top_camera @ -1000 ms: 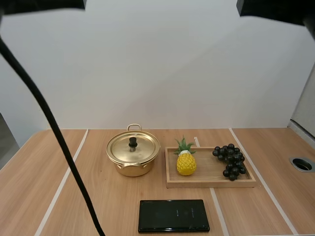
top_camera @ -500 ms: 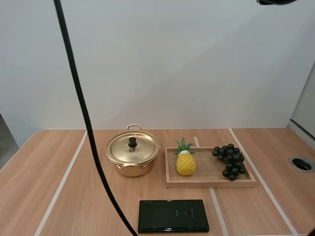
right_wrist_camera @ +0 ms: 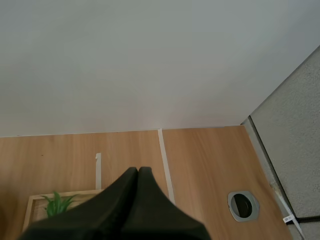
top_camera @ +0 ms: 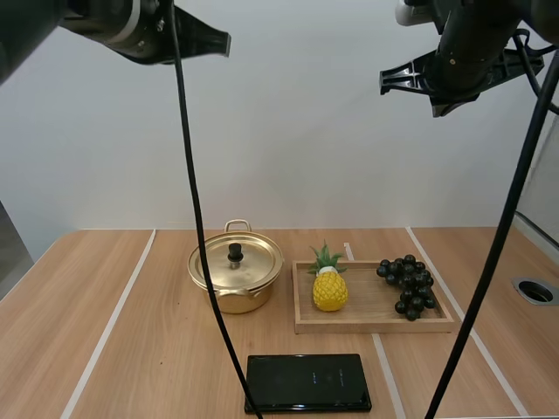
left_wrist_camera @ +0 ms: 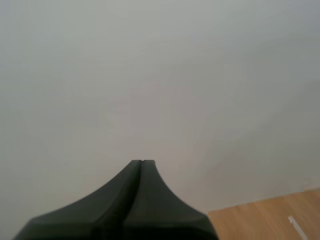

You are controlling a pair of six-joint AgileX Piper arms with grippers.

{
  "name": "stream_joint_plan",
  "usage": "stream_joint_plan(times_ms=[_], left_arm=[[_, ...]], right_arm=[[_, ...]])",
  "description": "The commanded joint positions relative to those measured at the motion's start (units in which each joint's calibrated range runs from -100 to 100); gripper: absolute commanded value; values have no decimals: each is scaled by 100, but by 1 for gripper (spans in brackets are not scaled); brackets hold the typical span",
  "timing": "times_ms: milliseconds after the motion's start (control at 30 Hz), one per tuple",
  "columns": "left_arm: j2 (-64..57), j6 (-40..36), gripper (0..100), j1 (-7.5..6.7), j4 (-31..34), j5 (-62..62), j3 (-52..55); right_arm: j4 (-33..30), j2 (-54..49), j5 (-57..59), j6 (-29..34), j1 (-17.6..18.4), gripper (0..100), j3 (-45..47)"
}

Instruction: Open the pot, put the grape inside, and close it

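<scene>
Pot [top_camera: 236, 278], gold, stands on the wooden table [top_camera: 105, 349] in the high view, its lid [top_camera: 236, 260] on and the black knob up. Just to its right lies a wooden tray [top_camera: 376, 325]. The grapes [top_camera: 408, 284] rest at the tray's right end and a toy pineapple [top_camera: 330, 291] stands upright at its left end, the two apart. A flat black slab [top_camera: 307, 382] lies on the table nearer the bases. The left arm [top_camera: 122, 22] and the right arm [top_camera: 467, 52] hang high, well apart from everything below.

Left wrist view: the left gripper [left_wrist_camera: 141, 162] has its fingers pressed together into one dark wedge with nothing between them. It faces a pale wall [left_wrist_camera: 160, 75], with a strip of table beyond.

Right wrist view: the right gripper [right_wrist_camera: 138, 170] is likewise closed on nothing, high above the table. Below it show the pineapple's green leaves and a corner of the tray, and a round grommet hole [right_wrist_camera: 243, 205] is set in the table farther off
</scene>
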Motion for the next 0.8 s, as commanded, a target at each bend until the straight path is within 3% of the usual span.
stream_joint_plan(times_ms=[0,300,467,767], left_arm=[[358,-45,0,-11,43,148,-41],[1243,-45,0,-11,43,542,-41],[1652,-45,0,-11,43,801,-41],[2042,14,0,-11,43,1657,-41]], right_arm=[[-85,113,30,-18,-24,0,-67],[-202,641,30,-134,-24,0,85],[-516,901,30,-134,-24,0,613],[-540,1143,30,-134,-24,0,1685]])
